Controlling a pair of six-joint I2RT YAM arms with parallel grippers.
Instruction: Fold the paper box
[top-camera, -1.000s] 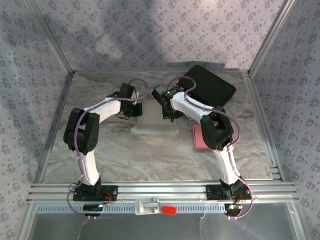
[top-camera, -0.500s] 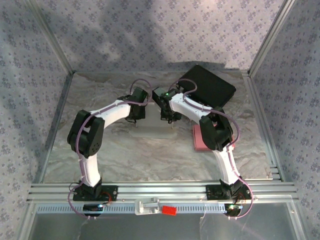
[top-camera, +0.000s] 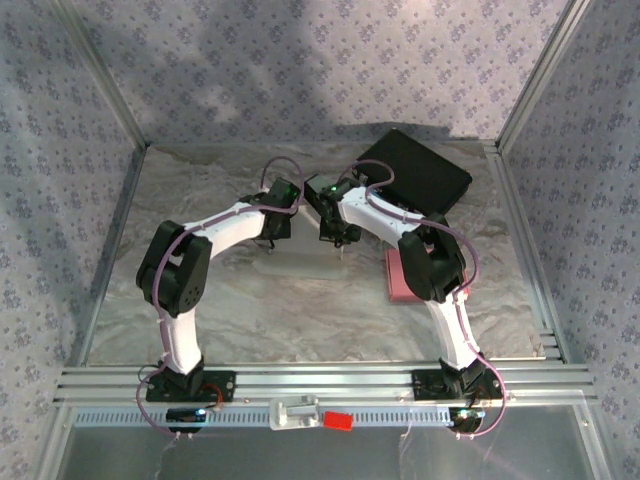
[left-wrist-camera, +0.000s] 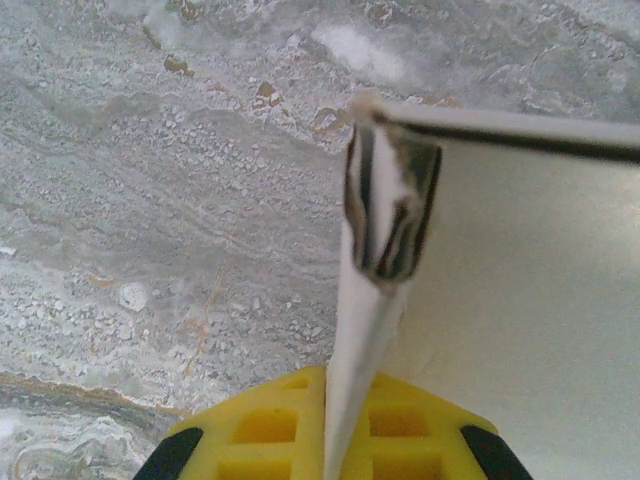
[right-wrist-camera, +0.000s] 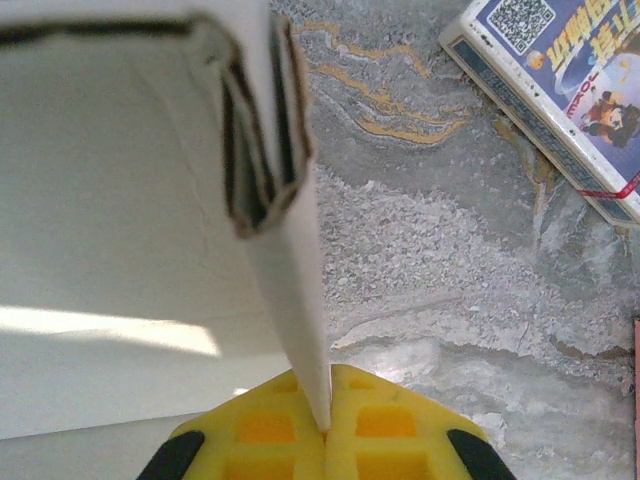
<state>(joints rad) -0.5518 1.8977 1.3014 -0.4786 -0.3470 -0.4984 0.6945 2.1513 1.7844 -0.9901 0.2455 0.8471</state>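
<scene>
The white paper box (top-camera: 305, 258) lies mid-table between both arms, its side walls raised. My left gripper (top-camera: 275, 232) is shut on the box's left wall (left-wrist-camera: 365, 330), which stands edge-on between the yellow fingers (left-wrist-camera: 260, 430); the box floor (left-wrist-camera: 530, 300) spreads to the right. My right gripper (top-camera: 338, 234) is shut on the right wall (right-wrist-camera: 290, 290), clamped between its yellow fingers (right-wrist-camera: 400, 430), with the box floor (right-wrist-camera: 110, 250) to the left.
A black case (top-camera: 418, 168) lies at the back right. A pink flat item (top-camera: 398, 278) rests right of the box under the right arm. A printed blue card box (right-wrist-camera: 560, 90) lies on the marble tabletop (top-camera: 300, 310) beyond the right gripper.
The left gripper has tilted, its fingers staying almost in place. The box's walls stand up; the box looks about as wide as before.
</scene>
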